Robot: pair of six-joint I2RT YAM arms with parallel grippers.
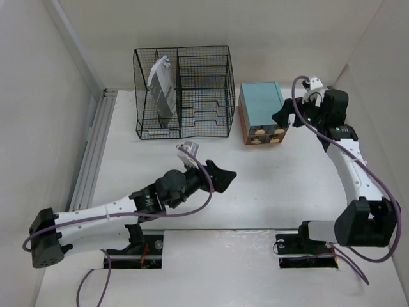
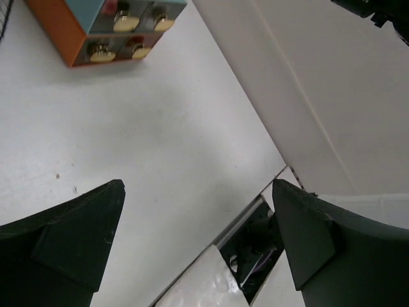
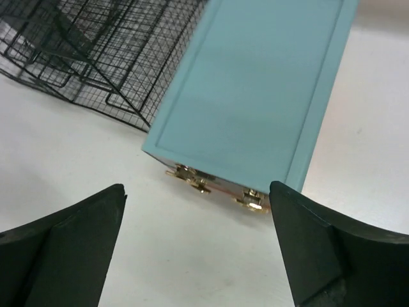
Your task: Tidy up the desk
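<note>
I see the left gripper over the desk, the right gripper at 3 o'clock of the drawer box. Both stand spread wide, holding nothing.

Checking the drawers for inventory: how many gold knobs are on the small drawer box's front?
4 gold knobs on the drawer box: upper left, upper right, lower left, lower right. None looks hidden.

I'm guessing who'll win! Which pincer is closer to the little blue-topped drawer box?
Right. The right pincer hangs open at the right edge of the drawer box. The left pincer is open too, farther off over the middle of the desk.
</note>
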